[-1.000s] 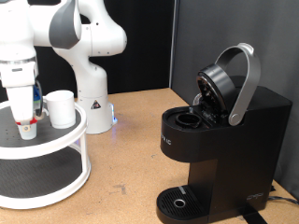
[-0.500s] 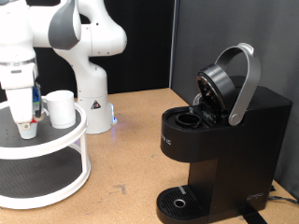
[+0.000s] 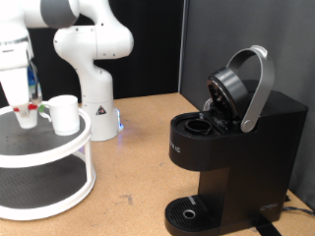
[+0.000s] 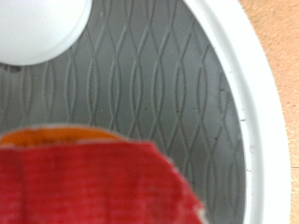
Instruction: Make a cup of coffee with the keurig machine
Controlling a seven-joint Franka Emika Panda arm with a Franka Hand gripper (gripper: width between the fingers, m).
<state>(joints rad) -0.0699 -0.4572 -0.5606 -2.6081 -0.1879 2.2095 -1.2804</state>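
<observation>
Lifted since a second ago, the gripper (image 3: 27, 115) grips one red-topped pod (image 4: 89, 182) beside one cup (image 3: 65, 114); one keurig machine (image 3: 231, 147) stands open.

One cup (image 3: 64, 114), one keurig machine (image 3: 236, 147), one red-topped pod (image 3: 27, 111) — one two-tier round stand (image 3: 49, 172).

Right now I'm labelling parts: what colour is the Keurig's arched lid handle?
Silver-grey, clearest in the exterior view: the lid handle on the black keurig machine.
</observation>
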